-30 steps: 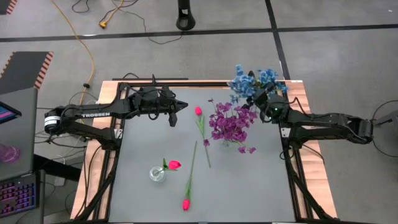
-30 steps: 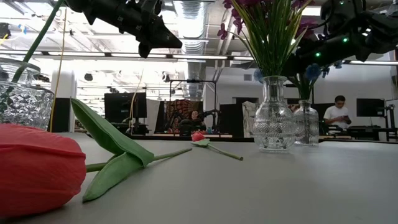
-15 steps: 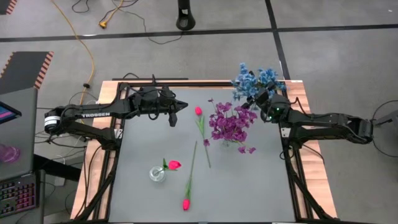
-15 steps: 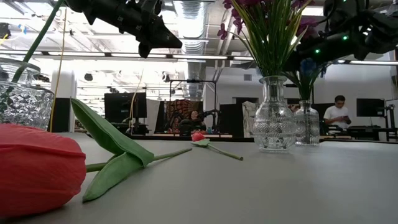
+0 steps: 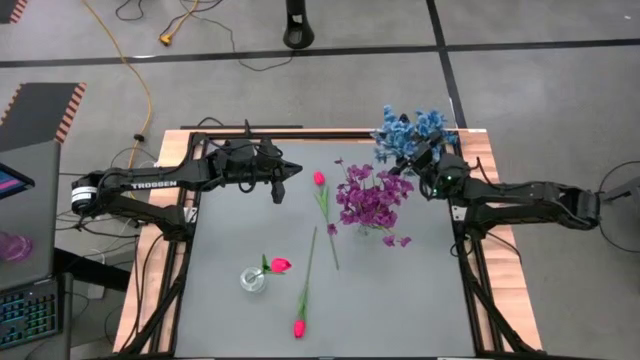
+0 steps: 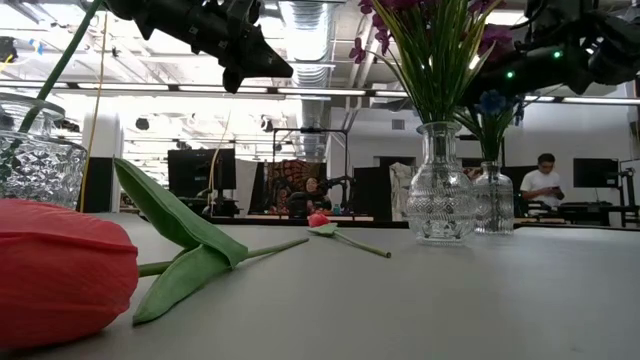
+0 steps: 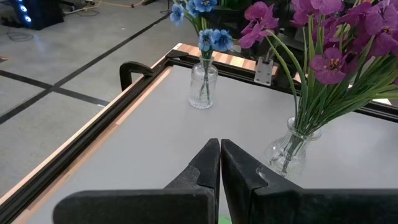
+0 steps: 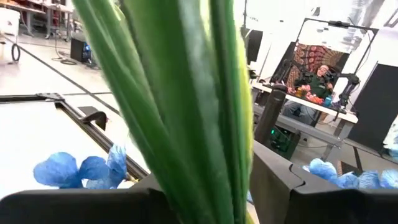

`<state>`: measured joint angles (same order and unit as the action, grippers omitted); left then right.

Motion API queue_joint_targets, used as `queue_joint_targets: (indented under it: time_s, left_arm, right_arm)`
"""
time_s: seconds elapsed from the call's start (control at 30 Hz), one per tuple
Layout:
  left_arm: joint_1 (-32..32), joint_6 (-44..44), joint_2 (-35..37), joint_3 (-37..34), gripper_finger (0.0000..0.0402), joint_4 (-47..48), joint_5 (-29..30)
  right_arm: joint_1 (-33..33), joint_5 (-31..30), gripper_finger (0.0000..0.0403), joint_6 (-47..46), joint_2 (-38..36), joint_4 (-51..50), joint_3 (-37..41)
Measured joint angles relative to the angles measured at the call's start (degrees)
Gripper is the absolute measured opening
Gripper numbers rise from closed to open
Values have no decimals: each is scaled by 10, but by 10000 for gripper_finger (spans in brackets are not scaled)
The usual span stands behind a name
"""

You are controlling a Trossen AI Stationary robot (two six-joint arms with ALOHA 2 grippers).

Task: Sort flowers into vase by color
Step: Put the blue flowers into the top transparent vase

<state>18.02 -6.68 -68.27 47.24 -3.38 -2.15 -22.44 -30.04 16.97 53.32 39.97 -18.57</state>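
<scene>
Right fingers point(image 8: 205, 186) part open around blue flowers' point(image 5: 410, 130) stems | left fingers point(image 7: 220, 163) closed, empty | purple flowers point(image 5: 372, 197) adjacent

- Your left arm point(image 5: 150, 185) is matte black, built of boxy links, with white "TROSSEN" lettering along its forearm.
- You see a pale silver-white ring at its base joint, near the table's edge.
- Your left gripper point(image 7: 220, 163) ends in two smooth black wedge-shaped fingers point(image 7: 205, 168) that taper to narrow tips, mounted on a broad black bar.
- Your right arm point(image 5: 520, 195) is the same black, with a rounded wrist housing carrying small green lights.
- Your right gripper point(image 8: 205, 186) shows thick, blocky black fingers point(image 8: 280, 183) with bevelled edges.
- Dark cables run along both arms.
</scene>
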Motion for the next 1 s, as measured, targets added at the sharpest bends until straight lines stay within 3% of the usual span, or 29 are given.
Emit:
queue_joint_targets:
  time_s: [1.0]
  left_arm:
    - [0, 0, 0, 0, 0, 0, 0]
  right_arm:
    - [0, 0, 144, 0, -97, 12, 0]
